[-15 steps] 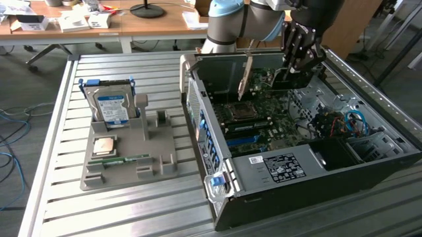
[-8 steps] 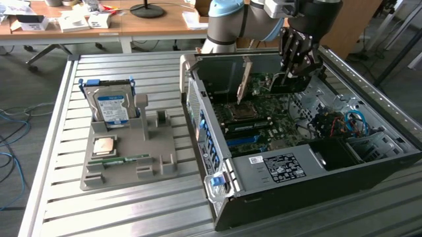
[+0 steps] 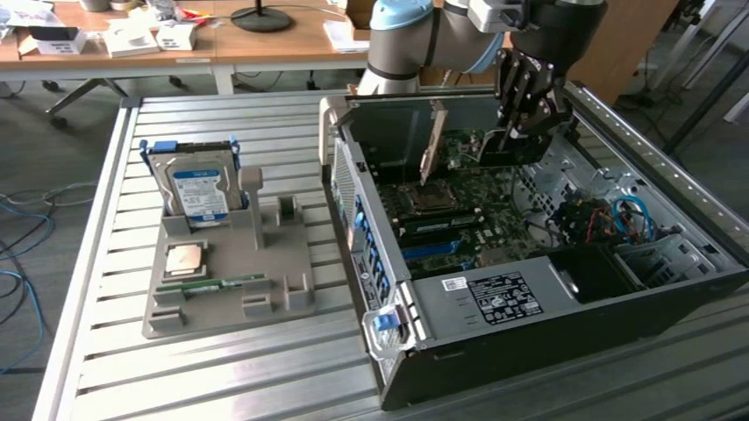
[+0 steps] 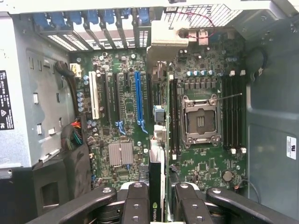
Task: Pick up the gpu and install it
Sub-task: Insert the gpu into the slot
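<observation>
Wrist view: gripper (image 4: 161,198) pinches the gpu (image 4: 157,172) by its dark upper edge. The card stands on edge over the motherboard (image 4: 126,121), between the blue slot (image 4: 138,95) and the processor socket (image 4: 201,116). Its long axis runs parallel to the slots, from the fingers toward the slot-cover wall.

Exterior view: arm reaches into the open computer case (image 3: 562,333). Hard drive (image 3: 199,189) sits upright in a grey holder (image 3: 281,289), on the exterior view's left.

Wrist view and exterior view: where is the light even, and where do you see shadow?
Wrist view: the motherboard is evenly lit, without glare; the end effector and the gpu edge sit in shade. Exterior view: the table slats are bright, the computer case interior darker.
</observation>
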Motion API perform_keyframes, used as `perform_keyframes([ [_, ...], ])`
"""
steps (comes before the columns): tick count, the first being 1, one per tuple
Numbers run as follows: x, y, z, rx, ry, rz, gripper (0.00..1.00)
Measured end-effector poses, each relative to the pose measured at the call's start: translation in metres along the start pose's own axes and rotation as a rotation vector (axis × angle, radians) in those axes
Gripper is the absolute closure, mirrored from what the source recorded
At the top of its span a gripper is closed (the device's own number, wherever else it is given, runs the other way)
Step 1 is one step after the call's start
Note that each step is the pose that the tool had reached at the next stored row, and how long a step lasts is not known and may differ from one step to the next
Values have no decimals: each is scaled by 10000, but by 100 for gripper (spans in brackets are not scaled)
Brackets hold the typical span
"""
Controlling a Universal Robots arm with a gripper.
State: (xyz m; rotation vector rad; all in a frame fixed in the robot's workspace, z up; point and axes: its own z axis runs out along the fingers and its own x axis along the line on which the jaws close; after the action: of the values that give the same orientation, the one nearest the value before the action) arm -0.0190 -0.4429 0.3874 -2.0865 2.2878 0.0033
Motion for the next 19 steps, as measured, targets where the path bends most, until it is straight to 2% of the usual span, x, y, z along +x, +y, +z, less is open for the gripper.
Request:
perform_keyframes([
  [6, -4, 56, -1, 8, 0, -2, 74],
  [9, -5, 59, 1, 8, -1, -3, 74],
  [19, 0, 81, 93, 7, 1, -3, 74],
])
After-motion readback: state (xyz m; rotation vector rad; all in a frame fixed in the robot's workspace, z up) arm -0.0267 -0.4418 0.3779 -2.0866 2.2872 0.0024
